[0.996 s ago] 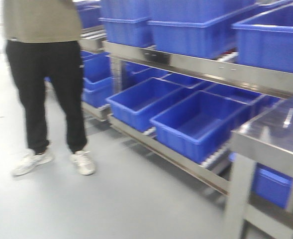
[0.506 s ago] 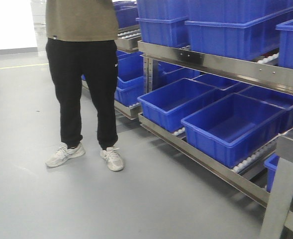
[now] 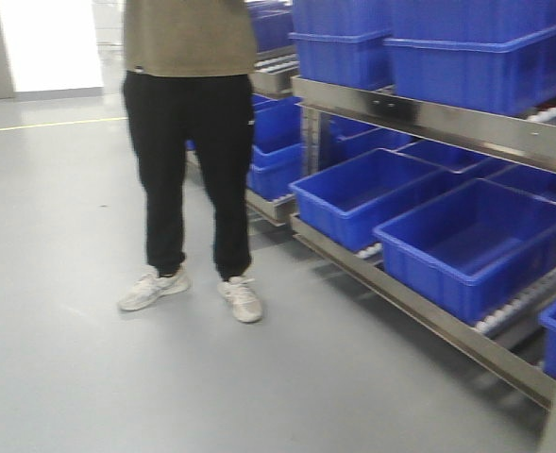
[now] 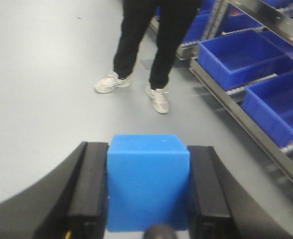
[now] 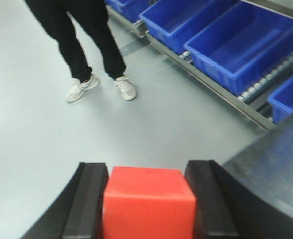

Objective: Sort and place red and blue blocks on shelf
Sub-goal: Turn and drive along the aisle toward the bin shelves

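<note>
My left gripper [image 4: 147,149] is shut on the blue block [image 4: 147,181], which fills the gap between its black fingers [image 4: 89,184], held above the grey floor. My right gripper [image 5: 147,172] is shut on the red block [image 5: 148,204] between its black fingers [image 5: 89,199]. The stainless-steel shelf [image 3: 429,118] runs along the right of the front view, with a flat front rail bearing two screws and roller tracks on the lower level. It also shows in the left wrist view [image 4: 236,102] and the right wrist view [image 5: 226,97]. Neither gripper shows in the front view.
A person in black trousers [image 3: 193,160] and white shoes stands on the grey floor [image 3: 70,377] left of the shelf. Large blue bins [image 3: 466,241] sit on the shelf's levels. A steel tabletop corner [image 5: 275,169] lies at the right of the right wrist view.
The front view has swung left: the person and shelf have shifted right in frame, and the steel table at the right has mostly left the view. More open floor shows at the left.
</note>
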### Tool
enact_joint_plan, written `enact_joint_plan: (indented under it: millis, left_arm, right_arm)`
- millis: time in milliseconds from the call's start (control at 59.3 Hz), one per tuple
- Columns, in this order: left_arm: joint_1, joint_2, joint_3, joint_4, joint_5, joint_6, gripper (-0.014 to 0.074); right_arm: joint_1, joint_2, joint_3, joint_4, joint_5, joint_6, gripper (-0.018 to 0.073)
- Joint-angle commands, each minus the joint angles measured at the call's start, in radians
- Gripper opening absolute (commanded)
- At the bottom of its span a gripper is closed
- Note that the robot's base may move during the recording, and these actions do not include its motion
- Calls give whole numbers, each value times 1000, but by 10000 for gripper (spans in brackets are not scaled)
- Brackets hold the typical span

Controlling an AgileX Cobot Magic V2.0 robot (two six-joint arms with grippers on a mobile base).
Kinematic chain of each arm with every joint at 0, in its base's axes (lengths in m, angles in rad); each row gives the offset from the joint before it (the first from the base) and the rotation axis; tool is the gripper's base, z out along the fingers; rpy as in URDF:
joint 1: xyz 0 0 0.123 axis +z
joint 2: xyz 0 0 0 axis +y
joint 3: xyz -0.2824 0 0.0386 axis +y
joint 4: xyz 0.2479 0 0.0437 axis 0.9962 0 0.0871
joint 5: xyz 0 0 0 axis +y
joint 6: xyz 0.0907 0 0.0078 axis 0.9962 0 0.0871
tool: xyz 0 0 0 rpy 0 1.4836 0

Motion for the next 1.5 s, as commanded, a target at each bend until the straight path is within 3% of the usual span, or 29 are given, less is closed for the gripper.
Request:
enact_joint_plan:
  millis: [0, 1485]
  left_arm:
    - [2, 1, -30, 2, -83, -11, 128]
    - [2, 1, -30, 2, -83, -11, 128]
  right_arm:
    - [-4, -4, -30, -14, -89, -11, 52]
    - [-4, -4, -30, -14, -88, -11, 52]
